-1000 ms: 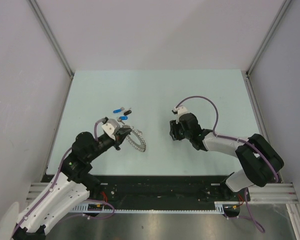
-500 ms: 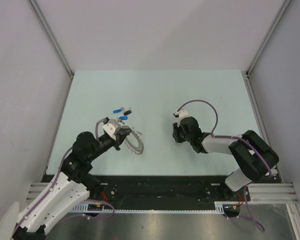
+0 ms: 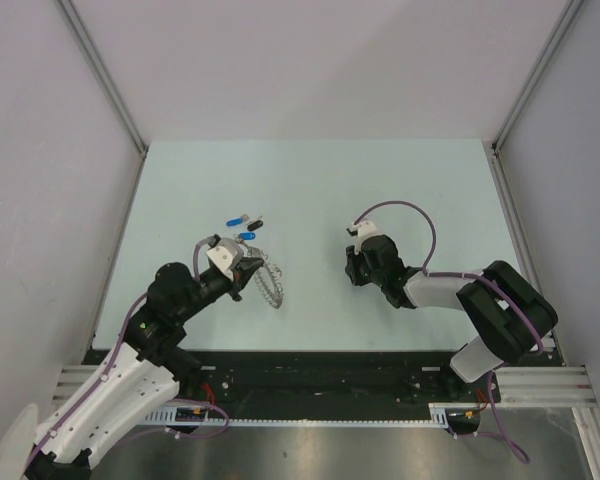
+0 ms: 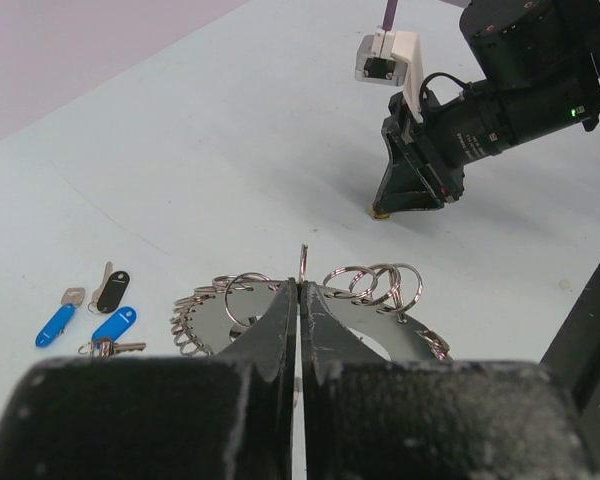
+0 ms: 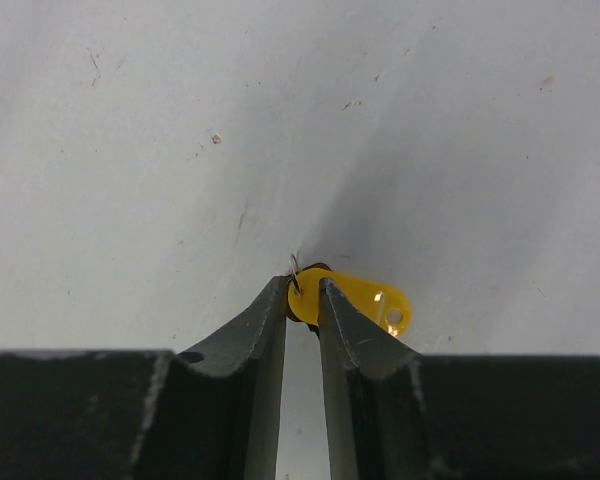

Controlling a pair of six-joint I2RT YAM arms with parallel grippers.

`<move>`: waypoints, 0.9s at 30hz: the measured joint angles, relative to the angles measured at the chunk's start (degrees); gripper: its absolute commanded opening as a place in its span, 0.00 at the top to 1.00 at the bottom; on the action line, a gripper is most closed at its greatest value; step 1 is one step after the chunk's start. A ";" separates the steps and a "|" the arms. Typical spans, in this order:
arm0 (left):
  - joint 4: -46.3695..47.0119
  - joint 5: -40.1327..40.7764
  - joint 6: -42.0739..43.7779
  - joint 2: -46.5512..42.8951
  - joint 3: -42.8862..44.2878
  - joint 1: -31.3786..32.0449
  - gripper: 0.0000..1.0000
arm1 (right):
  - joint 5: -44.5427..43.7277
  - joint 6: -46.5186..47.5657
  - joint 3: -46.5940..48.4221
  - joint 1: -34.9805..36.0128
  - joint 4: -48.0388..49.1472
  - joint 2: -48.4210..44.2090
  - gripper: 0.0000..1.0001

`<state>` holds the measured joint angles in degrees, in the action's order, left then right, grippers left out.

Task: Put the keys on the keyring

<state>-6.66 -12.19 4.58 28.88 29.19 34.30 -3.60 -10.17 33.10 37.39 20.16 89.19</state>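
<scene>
Left gripper (image 4: 299, 286) pinches the keyring (image 4: 412, 338) up by its edge — presumably presenting it — while right gripper (image 5: 302, 290) closes on the yellow key (image 5: 365, 301) for threading.

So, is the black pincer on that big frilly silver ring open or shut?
Shut: the left gripper shows no gap, pinching the keyring.

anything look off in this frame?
Nothing damaged or spilled. Only oddity: one yellow key sits alone on the right, between the closing jaws of the right gripper, far from the blue and black keys beside the keyring the left gripper holds.
</scene>
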 measured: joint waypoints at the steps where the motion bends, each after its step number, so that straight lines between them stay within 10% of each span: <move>1: 0.00 0.00 0.00 0.00 0.00 0.00 1.00 | 0.00 0.15 0.00 0.04 0.04 0.00 0.76; 27: -0.02 0.00 0.00 0.24 -0.15 0.00 1.00 | -0.07 1.29 0.00 0.81 1.81 1.14 0.95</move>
<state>-6.68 -12.19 4.58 29.12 29.04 34.30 -3.66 -8.88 33.10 38.20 21.98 90.32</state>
